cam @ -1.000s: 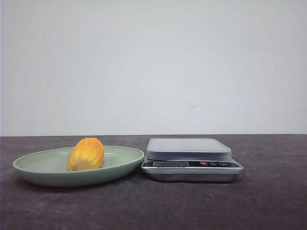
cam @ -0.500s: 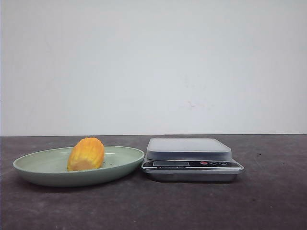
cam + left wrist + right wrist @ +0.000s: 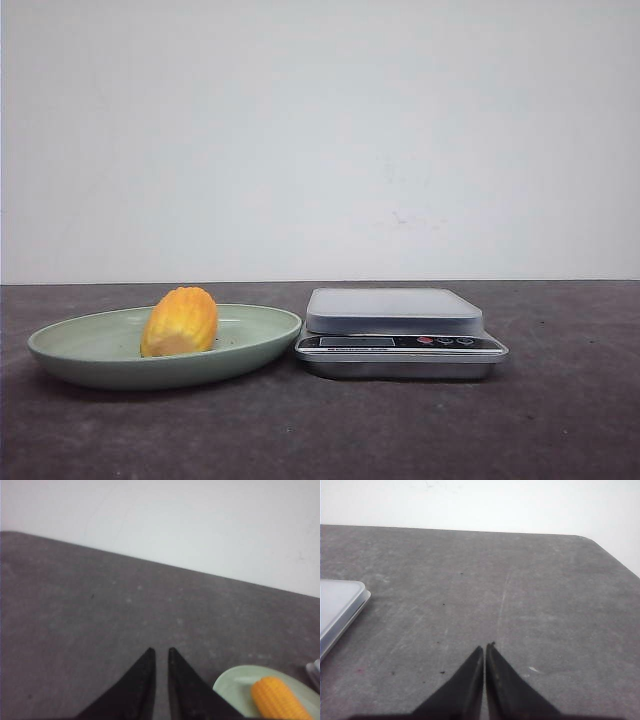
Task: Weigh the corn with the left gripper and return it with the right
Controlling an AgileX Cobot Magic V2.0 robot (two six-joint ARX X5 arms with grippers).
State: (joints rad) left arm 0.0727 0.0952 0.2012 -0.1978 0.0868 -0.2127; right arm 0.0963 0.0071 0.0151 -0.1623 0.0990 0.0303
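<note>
- Corn point(image 3: 180, 321) lies on its side in the plate point(image 3: 70, 350), toward the plate's middle; scale point(image 3: 395, 330) sits just beside the plate, rims nearly touching, pan bare.
- Scene fits two stages: corn waiting to go over to the scale, or corn already weighed & back in the plate. Can't tell which from this moment.
- Left end effector point(image 3: 161, 654): tips nearly together w/ a thin gap, grasping nothing, above bare table point(image 3: 75, 605). Corn point(image 3: 277, 697) & plate point(image 3: 232, 685) sit off to one side of its tips, near but apart.
- Right end effector point(image 3: 485, 650): clenched, tips touching, nothing between. Scale corner point(image 3: 340, 605) lies off to the side, well apart from the tips.
- Why so, my read: plate on the left arm's side & scale in the middle lets each arm reach the pan w/o crossing.
- Room: open table ahead of both end effectors; rounded table corner point(image 3: 592, 540) & far edge lie beyond the right one.
- Plate's low rim shouldn't block a side approach; corn is round, may roll if nudged.
</note>
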